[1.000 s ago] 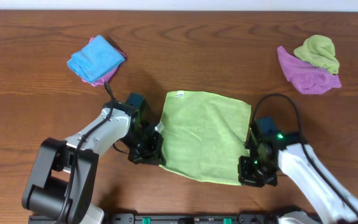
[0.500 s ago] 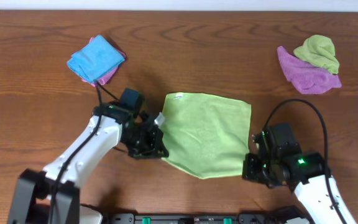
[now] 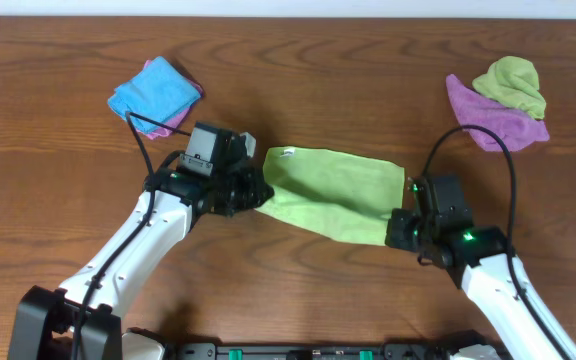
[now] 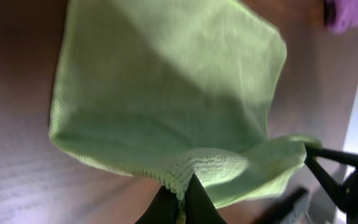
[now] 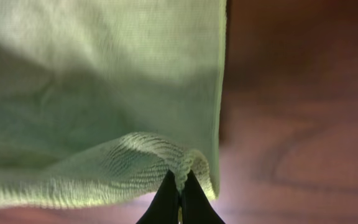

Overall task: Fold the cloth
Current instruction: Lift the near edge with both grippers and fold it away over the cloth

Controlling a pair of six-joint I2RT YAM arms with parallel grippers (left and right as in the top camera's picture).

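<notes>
I see cloth (image 3: 333, 190) plain lime green; blue towel (image 3: 148, 95), pink towel (image 3: 176, 118); purple rag (image 3: 493, 125), green rag (image 3: 513, 82); table (image 3: 348, 80) brown woodgrain.

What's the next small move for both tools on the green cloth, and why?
Probably move both pinched corners toward the far edge, then lower. Left tool and right tool each pinch a near corner of the green cloth, raised, the fold only partway over.

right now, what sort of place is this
Probably a robot lab workbench: a wooden table, left gripper and right gripper each pinching a green cloth, folded cloths and crumpled cloths set aside.
</notes>
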